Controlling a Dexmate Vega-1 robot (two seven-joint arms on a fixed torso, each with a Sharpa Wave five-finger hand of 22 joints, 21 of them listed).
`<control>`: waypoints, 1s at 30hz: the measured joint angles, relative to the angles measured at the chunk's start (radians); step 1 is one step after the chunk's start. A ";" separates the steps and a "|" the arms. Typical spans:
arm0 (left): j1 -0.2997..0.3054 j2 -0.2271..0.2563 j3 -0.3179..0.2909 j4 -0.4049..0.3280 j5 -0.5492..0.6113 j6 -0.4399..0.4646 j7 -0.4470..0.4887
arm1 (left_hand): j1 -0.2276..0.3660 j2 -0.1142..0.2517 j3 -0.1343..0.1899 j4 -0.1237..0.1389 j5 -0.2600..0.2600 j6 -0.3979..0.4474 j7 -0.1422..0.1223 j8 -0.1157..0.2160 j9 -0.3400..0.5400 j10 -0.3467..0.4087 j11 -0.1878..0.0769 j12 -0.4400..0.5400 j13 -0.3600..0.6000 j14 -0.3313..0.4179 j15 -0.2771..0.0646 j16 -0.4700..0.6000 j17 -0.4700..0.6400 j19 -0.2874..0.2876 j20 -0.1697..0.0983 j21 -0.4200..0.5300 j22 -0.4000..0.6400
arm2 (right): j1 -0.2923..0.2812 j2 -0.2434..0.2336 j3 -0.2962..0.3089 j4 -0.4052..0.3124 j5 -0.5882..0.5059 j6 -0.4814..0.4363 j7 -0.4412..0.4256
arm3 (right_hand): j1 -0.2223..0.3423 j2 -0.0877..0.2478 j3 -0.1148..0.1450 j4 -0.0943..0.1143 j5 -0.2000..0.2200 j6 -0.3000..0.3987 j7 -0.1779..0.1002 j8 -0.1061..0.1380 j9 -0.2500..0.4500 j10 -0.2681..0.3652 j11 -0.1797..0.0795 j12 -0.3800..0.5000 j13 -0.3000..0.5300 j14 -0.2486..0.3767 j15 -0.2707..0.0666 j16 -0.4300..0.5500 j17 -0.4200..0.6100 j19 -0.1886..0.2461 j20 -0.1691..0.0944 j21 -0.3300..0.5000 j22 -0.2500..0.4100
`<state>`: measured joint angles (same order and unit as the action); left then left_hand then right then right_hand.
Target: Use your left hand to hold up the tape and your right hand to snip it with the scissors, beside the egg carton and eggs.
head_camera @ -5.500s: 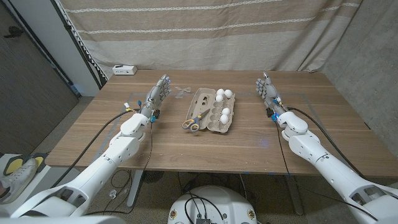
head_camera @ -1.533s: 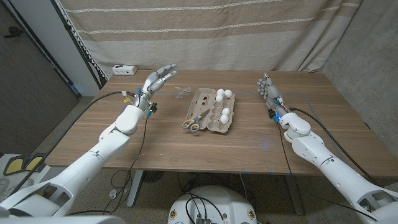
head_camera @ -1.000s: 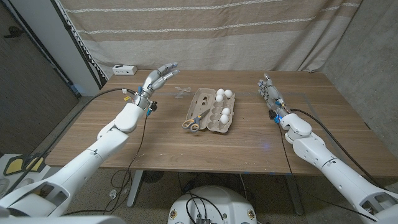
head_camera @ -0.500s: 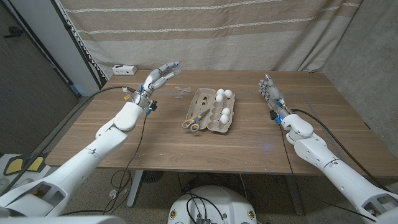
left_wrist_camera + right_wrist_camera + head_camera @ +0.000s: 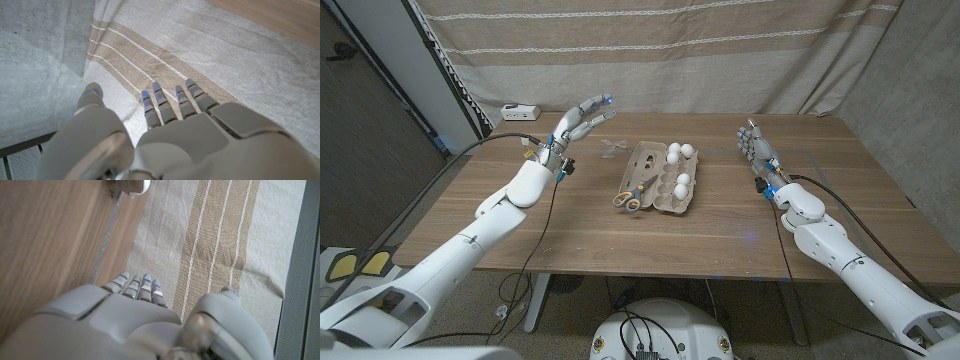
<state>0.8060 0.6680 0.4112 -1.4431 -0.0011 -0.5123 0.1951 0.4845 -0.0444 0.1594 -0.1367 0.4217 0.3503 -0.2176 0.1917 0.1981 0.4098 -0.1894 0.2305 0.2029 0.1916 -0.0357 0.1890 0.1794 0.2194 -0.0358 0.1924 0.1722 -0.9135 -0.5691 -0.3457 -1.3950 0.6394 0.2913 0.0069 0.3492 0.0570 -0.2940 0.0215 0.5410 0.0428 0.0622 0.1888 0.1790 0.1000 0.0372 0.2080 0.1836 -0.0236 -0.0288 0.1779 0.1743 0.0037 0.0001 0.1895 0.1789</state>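
Observation:
A clear strip of tape (image 5: 612,148) lies on the table beyond the egg carton (image 5: 651,159). My left hand (image 5: 582,116) hovers above the table just left of the tape, fingers spread and holding nothing; its back (image 5: 170,135) faces the curtain in the left wrist view. The yellow-handled scissors (image 5: 630,196) lie across the carton's near left corner. Several white eggs (image 5: 681,151) sit in the carton's right half. My right hand (image 5: 755,148) hovers above the table to the carton's right, fingers straight and empty, as the right wrist view of that hand (image 5: 135,317) also shows.
A white power strip (image 5: 520,112) sits at the table's far left corner. A striped curtain (image 5: 720,50) hangs close behind the table's far edge. A small white object (image 5: 134,186) shows at the table's edge in the right wrist view.
My left hand has risen higher above the table and reached further away and toward the tape, fingers spreading. The right hand has barely shifted. Tape, scissors and carton lie as before.

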 measured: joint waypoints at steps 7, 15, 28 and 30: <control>-0.012 0.010 0.008 -0.002 0.030 0.000 0.001 | 0.005 -0.005 0.000 0.000 0.005 0.011 0.000 0.005 0.000 0.000 0.000 0.000 0.000 0.000 0.000 0.000 0.000 0.000 0.000 0.000 0.000 | 0.004 0.006 0.000 0.016 -0.001 0.013 0.003 | 0.000 0.000 0.000 0.000 0.000 0.000 0.000 0.004 0.000 0.000 0.000 0.000 0.000 0.000 0.000 0.000 0.000 0.000 0.000 0.000 0.000; -0.040 0.027 0.021 -0.001 0.070 -0.011 -0.017 | 0.029 0.018 0.021 -0.012 0.013 0.053 0.001 0.023 0.005 0.000 0.000 0.000 0.003 0.000 0.000 0.000 0.000 0.000 0.000 0.000 0.000 | 0.009 0.016 0.000 0.033 -0.004 0.028 0.003 | 0.000 0.000 0.000 0.000 0.000 0.005 -0.005 0.004 0.000 0.000 0.000 0.000 0.000 0.000 0.000 0.000 0.000 0.000 0.000 0.000 0.000; -0.076 0.048 0.040 0.012 0.148 -0.039 -0.040 | 0.050 0.024 0.035 -0.018 0.016 0.054 0.003 0.023 0.005 -0.016 -0.005 -0.007 0.004 0.000 0.000 0.000 0.000 0.000 0.000 0.000 0.000 | 0.027 0.031 -0.007 0.064 -0.008 0.045 0.016 | 0.005 0.005 0.004 -0.004 0.000 0.005 -0.005 0.004 0.000 0.000 0.000 0.000 0.000 0.000 0.000 0.000 0.000 0.000 0.000 0.000 0.000; -0.076 0.048 0.040 0.012 0.159 -0.040 -0.040 | 0.056 0.019 0.035 -0.018 0.016 0.053 0.003 0.023 0.005 -0.016 -0.005 -0.007 0.004 0.000 0.000 0.000 0.000 0.000 0.000 0.000 0.000 | 0.027 0.031 -0.007 0.065 -0.008 0.045 0.016 | 0.005 0.005 0.004 -0.004 0.000 0.005 -0.005 0.004 0.000 0.004 -0.004 0.000 0.000 0.000 0.000 0.000 0.000 0.000 0.000 0.000 0.000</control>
<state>0.7302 0.7156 0.4514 -1.4313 0.1577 -0.5522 0.1555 0.5401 -0.0258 0.1943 -0.1544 0.4381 0.4035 -0.2141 0.2150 0.2033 0.3935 -0.1946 0.2238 0.2072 0.1915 -0.0357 0.1889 0.1792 0.2194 -0.0358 0.1924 0.1724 -0.8864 -0.5381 -0.3527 -1.3295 0.6315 0.3361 0.0234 0.3544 0.0622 -0.2898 0.0174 0.5410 0.0482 0.0569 0.1927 0.1790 0.1036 0.0337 0.2080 0.1835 -0.0236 -0.0288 0.1779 0.1743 0.0037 0.0001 0.1895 0.1789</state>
